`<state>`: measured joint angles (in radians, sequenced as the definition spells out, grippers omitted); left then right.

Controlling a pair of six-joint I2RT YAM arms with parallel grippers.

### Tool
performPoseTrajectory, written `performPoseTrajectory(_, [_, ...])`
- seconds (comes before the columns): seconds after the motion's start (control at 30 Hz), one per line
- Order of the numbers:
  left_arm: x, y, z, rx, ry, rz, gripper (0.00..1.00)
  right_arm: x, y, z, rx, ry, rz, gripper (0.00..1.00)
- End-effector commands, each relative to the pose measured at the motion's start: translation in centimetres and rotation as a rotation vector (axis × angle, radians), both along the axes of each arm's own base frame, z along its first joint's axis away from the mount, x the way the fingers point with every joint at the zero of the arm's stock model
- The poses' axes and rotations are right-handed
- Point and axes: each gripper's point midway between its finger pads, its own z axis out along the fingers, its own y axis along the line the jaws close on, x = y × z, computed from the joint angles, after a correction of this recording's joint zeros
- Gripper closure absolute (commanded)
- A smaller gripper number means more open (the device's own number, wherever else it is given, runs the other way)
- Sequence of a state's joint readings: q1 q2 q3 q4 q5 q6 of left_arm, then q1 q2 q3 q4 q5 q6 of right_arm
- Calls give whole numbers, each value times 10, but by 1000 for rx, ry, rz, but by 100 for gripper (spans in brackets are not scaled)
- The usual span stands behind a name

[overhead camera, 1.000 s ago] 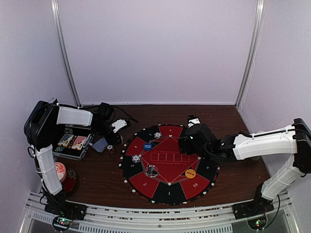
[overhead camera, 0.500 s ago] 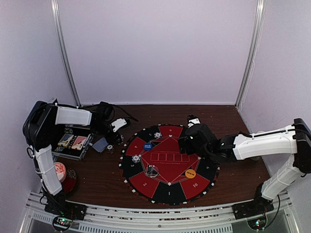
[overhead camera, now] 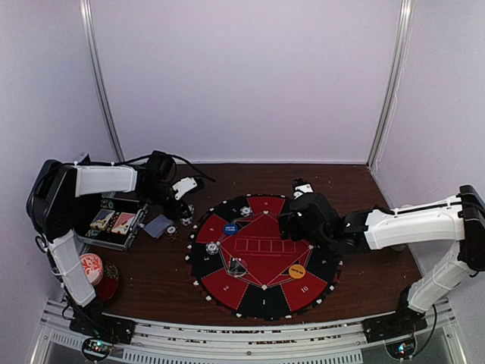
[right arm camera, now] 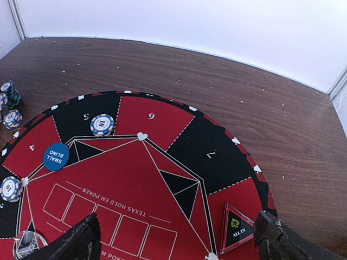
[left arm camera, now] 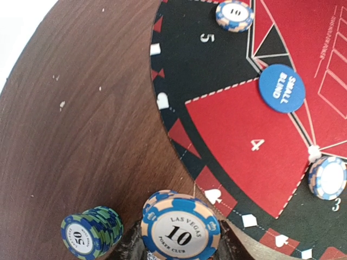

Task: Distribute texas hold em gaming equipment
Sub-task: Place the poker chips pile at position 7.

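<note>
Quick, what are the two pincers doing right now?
Left pincer: closed, holding a 10 chip.
Right pincer: open, holding nothing.

Chip looks glossy, perhaps plastic; mat matt; table wood-grained.

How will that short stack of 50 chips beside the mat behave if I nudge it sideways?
The 50 stack is loose discs with edges slightly out of line, so a push probably shears or topples it rather than sliding it whole. Spilled chips may roll on edge across the smooth wooden table.
</note>
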<state>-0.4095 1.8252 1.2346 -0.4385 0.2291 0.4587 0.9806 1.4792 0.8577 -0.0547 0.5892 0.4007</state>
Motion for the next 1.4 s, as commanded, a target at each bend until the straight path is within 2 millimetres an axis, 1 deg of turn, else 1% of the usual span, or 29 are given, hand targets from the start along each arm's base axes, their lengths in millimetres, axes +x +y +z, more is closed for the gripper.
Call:
performPoseTrajectory(0.0, [2,-18,35,-49,-63,-46,82,2,-8,11,28,-32,-39,1])
performPoseTrajectory(0.3, [-5,-34,44,-45,-65,-84,82,2,-11,13,31,-40,-52,1])
performPoseTrajectory(0.4, [-8,-43,45,-39,-62,-105,82,3,-12,14,32,-41,-57,1])
performPoseTrajectory(0.5, [-11,-53,41,-20,-56,-123,82,2,-12,14,33,-43,-58,1])
performPoseTrajectory(0.63, [-15,-71,39,-2,-54,-155,82,2,-15,17,42,-51,-66,0])
performPoseTrajectory(0.73, [-21,-93,38,2,-50,-198,82,3,-19,20,51,-59,-81,0])
performPoseTrajectory(0.8, [-22,-108,42,-4,-63,-225,82,3,-23,22,59,-67,-95,0])
performPoseTrajectory(1.03, [-22,-164,42,-45,-64,-303,82,3,-36,31,91,-94,-137,0])
performPoseTrajectory(1.13, [-15,-188,43,-73,-55,-316,82,2,-41,34,108,-102,-154,0])
performPoseTrajectory(1.2, [-10,-204,37,-86,-45,-317,82,2,-44,37,122,-107,-162,0])
performPoseTrajectory(1.37, [-4,-243,33,-130,-51,-332,83,-2,-49,47,168,-120,-170,0])
